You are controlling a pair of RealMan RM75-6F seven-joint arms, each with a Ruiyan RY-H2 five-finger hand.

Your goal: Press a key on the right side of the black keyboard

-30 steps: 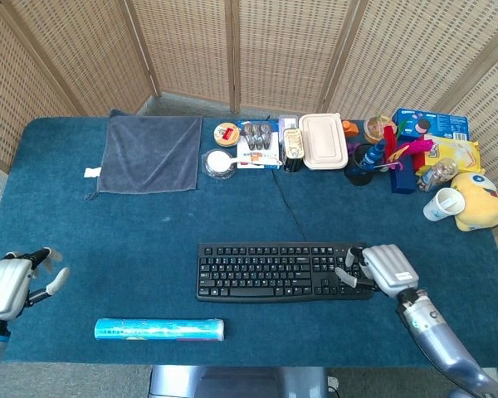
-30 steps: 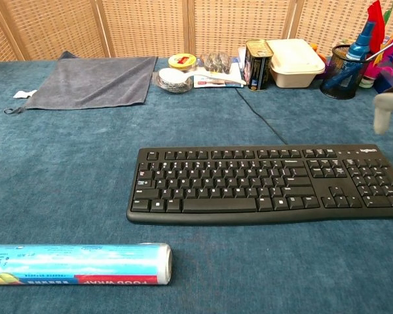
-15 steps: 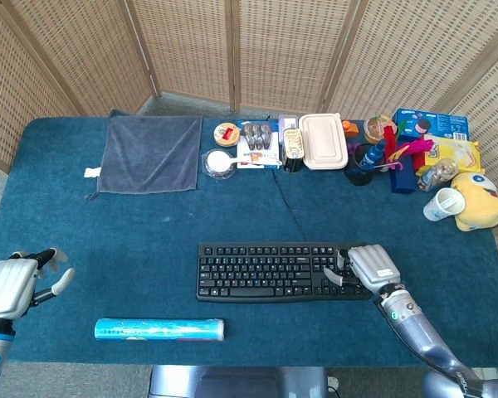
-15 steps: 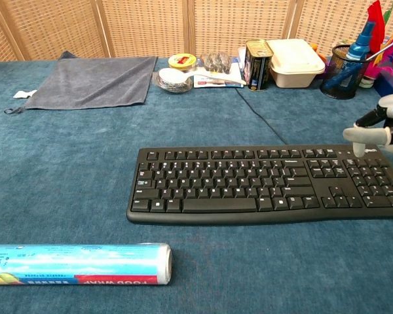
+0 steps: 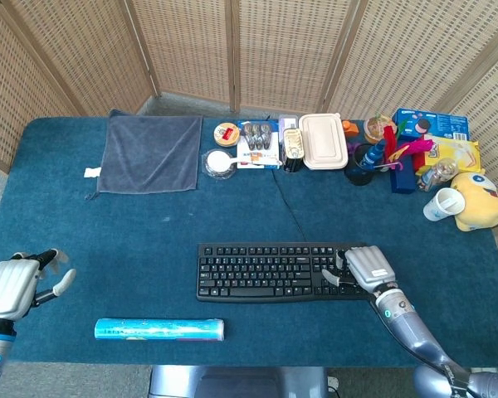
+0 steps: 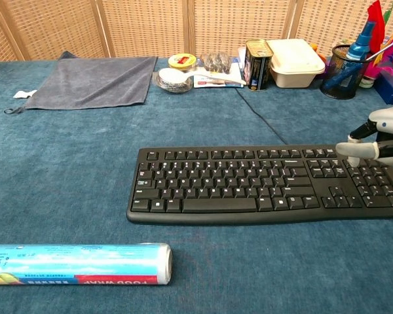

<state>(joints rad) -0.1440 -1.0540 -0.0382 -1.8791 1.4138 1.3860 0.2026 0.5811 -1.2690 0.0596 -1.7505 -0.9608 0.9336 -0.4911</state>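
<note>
My right hand [image 5: 367, 267] hangs w/ fingers loosely spread, holding nothing, over the right end of the black keyboard [image 5: 274, 270], whose long axis runs left-right, keys directly below, while left hand [image 5: 12, 286] sits well apart.
</note>
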